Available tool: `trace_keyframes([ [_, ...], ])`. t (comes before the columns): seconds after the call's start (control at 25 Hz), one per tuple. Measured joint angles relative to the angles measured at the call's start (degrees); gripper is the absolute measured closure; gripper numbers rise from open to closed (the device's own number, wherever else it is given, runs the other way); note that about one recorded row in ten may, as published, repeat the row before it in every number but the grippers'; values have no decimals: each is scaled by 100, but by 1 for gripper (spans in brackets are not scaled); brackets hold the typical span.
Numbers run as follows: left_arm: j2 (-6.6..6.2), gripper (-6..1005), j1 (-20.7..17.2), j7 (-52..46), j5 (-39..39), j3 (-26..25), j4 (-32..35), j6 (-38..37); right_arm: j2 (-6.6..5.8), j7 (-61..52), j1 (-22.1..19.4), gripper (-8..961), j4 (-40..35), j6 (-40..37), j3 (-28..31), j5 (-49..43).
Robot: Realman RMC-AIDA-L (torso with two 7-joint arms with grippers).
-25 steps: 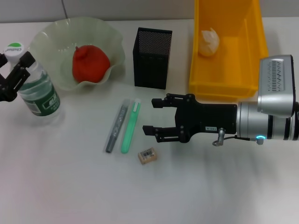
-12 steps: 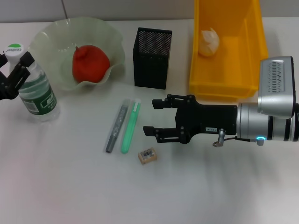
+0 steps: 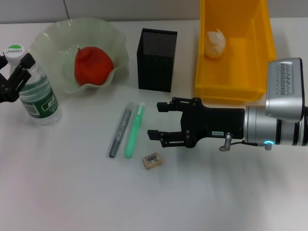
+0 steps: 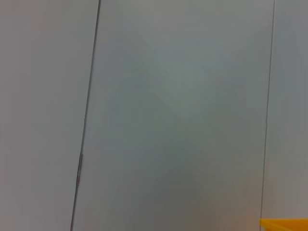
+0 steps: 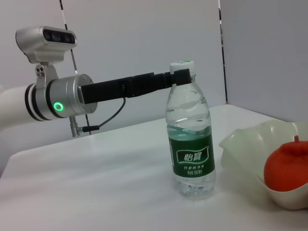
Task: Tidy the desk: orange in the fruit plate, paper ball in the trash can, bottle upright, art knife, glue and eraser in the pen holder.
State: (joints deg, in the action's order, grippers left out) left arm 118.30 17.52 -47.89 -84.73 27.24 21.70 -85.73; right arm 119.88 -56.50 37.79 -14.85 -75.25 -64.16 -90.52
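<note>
The bottle (image 3: 36, 91) stands upright at the desk's left edge, with the fruit plate (image 3: 115, 45) just right of it and farther back, holding the orange (image 3: 92, 65). Right of the plate stands the pen holder (image 3: 156, 60), then the trash can (image 3: 231, 86) with the paper ball (image 3: 215, 43) inside. In front of the holder lie two pen-like items side by side, the eraser (image 3: 151, 160) nearer still.

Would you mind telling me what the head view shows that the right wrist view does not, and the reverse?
Only the head view shows the pen holder, trash can with the paper ball, eraser and the open right gripper. Only the right wrist view shows the left arm's silver forearm. Both show the upright bottle, the left gripper at its neck, the orange and fruit plate.
</note>
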Motion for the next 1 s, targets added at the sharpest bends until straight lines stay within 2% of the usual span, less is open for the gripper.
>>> trace_keyframes([
  [0.76,14,409,27,184,6,1,-78,-36,0,-27,1,171,1,-17,9,9],
  [1.0,11,236,32,182,30,-12,-78,-66,0,-28,1,172,0,-24,9,10],
])
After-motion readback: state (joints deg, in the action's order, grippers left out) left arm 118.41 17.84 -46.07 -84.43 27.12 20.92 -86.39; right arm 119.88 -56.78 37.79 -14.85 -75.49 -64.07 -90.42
